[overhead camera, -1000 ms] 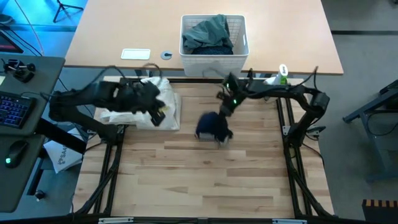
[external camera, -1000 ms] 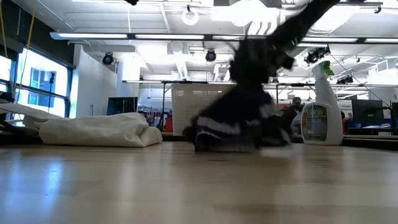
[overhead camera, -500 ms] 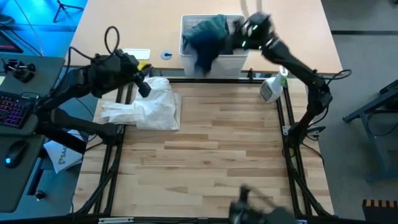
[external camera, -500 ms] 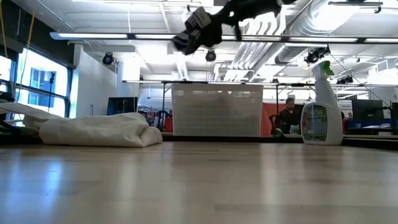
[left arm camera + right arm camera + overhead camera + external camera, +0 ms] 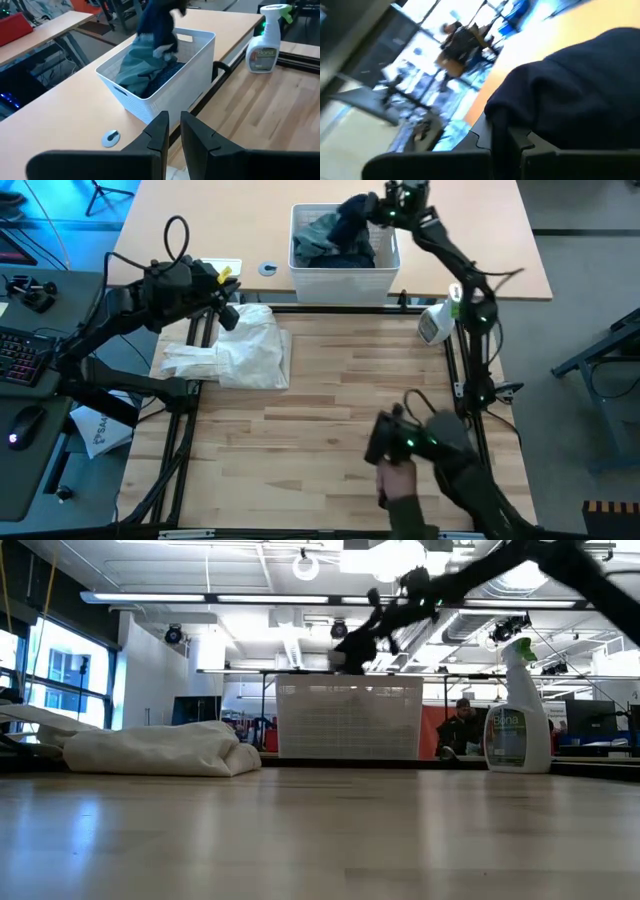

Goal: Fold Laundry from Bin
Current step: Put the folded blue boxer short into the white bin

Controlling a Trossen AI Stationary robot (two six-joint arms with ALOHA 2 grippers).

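Bin (image 5: 345, 278) sits at 12 o'clock on the tan bench (image 5: 180, 240), just past the rail of the wood work surface (image 5: 320, 430). White lattice sides, solid rim. Inside: grey-green top (image 5: 325, 230) on the 9 o'clock side, darker navy cloth under it.

Dark navy garment (image 5: 356, 218) hangs over the bin's 1 o'clock corner, partly above the rim, held up by the right gripper (image 5: 385, 208). Right jaws are closed on that garment; the right wrist view shows the dark cloth (image 5: 580, 90) bunched right at the fingers (image 5: 485, 145). Right arm is stretched out long from its base at 3 o'clock up to the bin.

White cloth (image 5: 240, 350) lies crumpled on the work surface at 10 o'clock, well apart from the bin. In the low view it's a flat heap (image 5: 150, 752) left of the bin (image 5: 350, 722).

Left gripper (image 5: 228, 310) hovers at the far edge of the white cloth, at 10 o'clock. Jaws nearly closed, only a thin gap between the fingers (image 5: 157, 137), nothing in them. It's pointing toward the bin.

Spray bottle (image 5: 440, 315) stands at 2 o'clock by the rail, near the bin. Small round disc (image 5: 267, 269) and a white card (image 5: 218, 267) lie on the tan bench at 11 o'clock, just beside the bin.

A person's hand (image 5: 395, 480) and green sleeve are at 5 o'clock, holding a dark device.
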